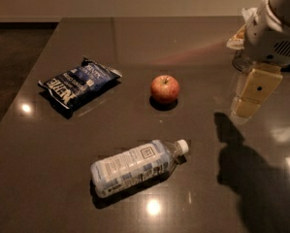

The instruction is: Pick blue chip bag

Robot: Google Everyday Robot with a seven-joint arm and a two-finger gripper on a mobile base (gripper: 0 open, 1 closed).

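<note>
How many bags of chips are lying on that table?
1. The blue chip bag lies at the table's left, left of the apple. The end effector hangs far off at the right edge; the arm there may hide more.

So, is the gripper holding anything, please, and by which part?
Nothing: the gripper hangs at the right, far from the blue chip bag lying on the table.
</note>
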